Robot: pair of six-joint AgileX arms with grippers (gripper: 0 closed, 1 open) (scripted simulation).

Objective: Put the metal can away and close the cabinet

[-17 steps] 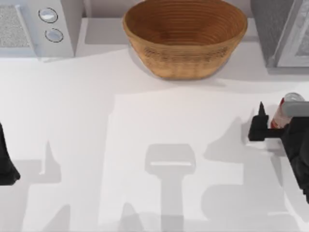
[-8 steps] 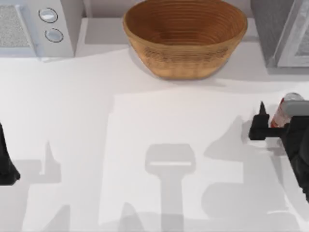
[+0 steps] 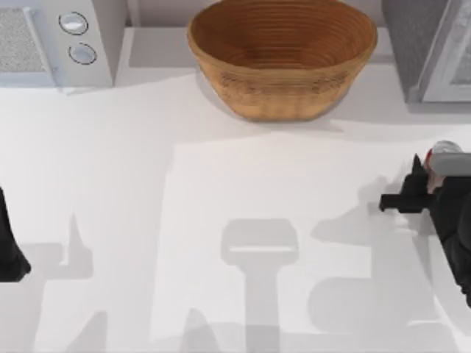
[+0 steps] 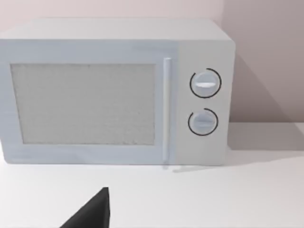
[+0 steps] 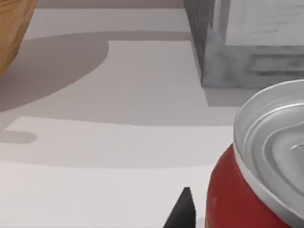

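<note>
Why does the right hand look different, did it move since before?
No. The right hand stayed in place; only its finger slid toward the table's right edge, closing in on the metal can.

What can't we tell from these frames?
- Right claw grip on the metal can: in the top view the arm covers most of the can, so open or shut is unclear.
- Can label: cut off by the right wrist view's edge.
- Cabinet interior and door state: cropped at the top view's corner.
- Left claw: parked, only a fingertip in the left wrist view.
</note>
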